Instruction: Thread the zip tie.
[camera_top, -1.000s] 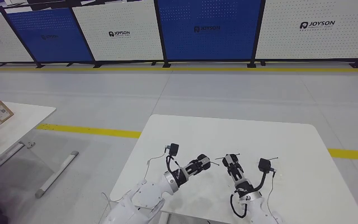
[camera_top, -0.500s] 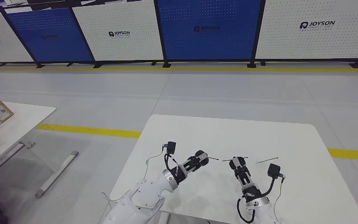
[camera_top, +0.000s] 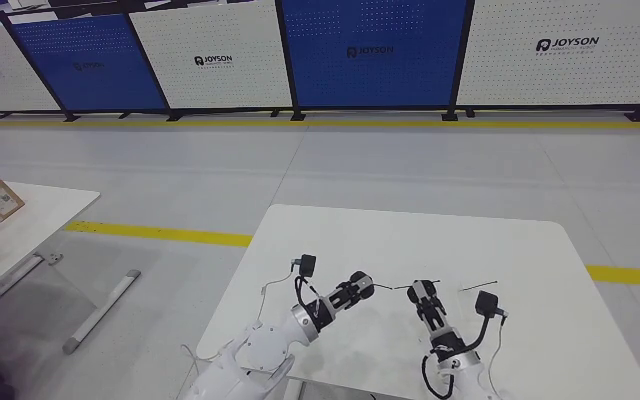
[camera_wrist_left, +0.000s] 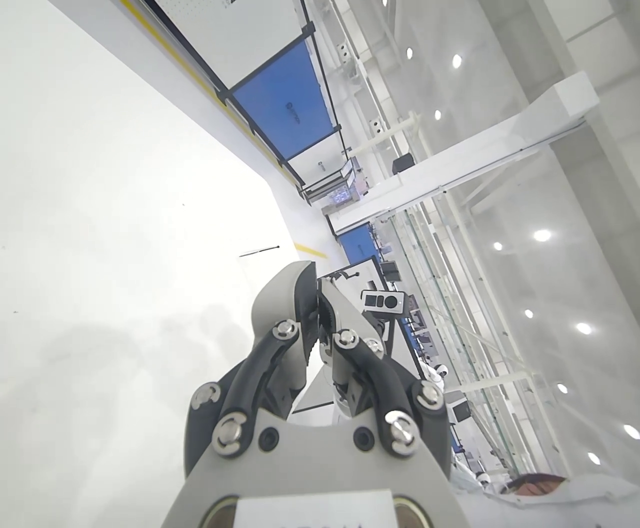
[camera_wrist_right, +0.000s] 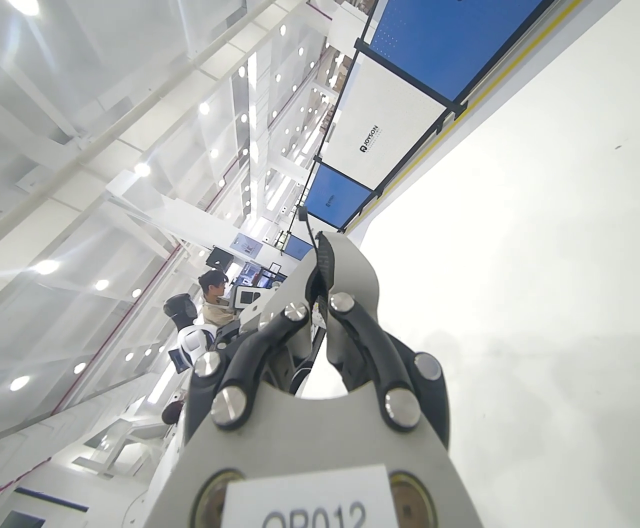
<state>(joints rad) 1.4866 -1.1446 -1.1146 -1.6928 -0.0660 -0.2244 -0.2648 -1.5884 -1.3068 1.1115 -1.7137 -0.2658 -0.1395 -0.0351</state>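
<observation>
— Starting at the left gripper: clenched or released?

— Clenched, with the pads pressed together. Hard to tell whether pinching the thin dark strand seen off its tip from above. Nudged slightly toward the far edge since a second ago.

— And over at the right gripper?

— Clamped on the zip tie, with the head poking out past the fingertips. Turned at the wrist and drifted a touch rightward over the last second. Hardly shifted in the last half.

— Further right?

— A second zip tie, lying flat on the table, apart from both grippers. Unmoved over the last half second.

— Surface and room?

— White table with rounded corners. Beyond it, grey floor crossed by a yellow line, then a row of blue and white pegboard panels.
</observation>
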